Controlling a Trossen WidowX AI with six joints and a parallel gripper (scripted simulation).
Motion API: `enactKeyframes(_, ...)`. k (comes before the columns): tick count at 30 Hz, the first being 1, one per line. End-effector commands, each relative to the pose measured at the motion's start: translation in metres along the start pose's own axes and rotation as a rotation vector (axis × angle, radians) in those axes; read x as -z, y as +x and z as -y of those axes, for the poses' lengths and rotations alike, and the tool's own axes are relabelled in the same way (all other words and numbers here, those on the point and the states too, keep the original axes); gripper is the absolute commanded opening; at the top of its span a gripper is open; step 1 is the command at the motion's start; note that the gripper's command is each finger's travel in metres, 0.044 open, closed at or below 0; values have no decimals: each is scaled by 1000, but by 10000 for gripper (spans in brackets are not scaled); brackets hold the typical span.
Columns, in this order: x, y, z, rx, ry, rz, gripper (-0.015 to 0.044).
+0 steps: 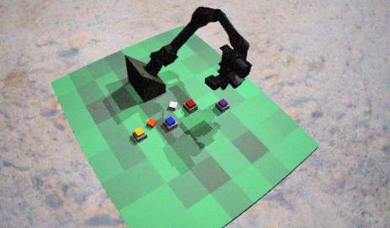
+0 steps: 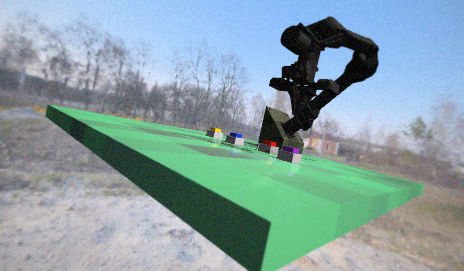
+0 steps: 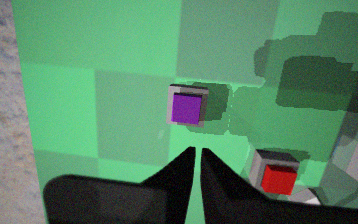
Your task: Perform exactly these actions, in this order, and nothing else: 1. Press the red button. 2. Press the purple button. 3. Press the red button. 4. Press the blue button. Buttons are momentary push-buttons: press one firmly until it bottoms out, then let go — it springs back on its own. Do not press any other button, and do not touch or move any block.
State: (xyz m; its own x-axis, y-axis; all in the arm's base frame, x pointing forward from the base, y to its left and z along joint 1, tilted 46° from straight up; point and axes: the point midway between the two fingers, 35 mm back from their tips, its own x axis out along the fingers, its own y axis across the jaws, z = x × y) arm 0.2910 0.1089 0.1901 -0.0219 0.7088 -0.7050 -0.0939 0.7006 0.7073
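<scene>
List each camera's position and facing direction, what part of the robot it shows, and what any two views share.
Top: high above, looking down at an angle on the green mat; shows the whole arm and its closed gripper raised near the purple button.
Exterior: low beside the mat's edge, looking across it toward the arm and its base.
Wrist: on the gripper, looking down past the closed fingers at the purple button.
Shared: all three show the purple button and the red button.

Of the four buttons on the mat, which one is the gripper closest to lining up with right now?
The purple button. In the wrist view it sits just ahead of the shut gripper, while the red button lies off to one side; blue and yellow sit farther away.
</scene>
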Motion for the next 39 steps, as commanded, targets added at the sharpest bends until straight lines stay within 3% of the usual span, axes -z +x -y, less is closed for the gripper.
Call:
enactKeyframes(1, -5, 2, -13, -9, 24, -8, 20)
enactKeyframes(4, -6, 12, -13, -8, 23, -8, 20)
enactKeyframes(8, -5, 60, -14, -11, 23, -7, 20)
enactKeyframes(39, -4, 97, -15, -14, 23, -7, 20)
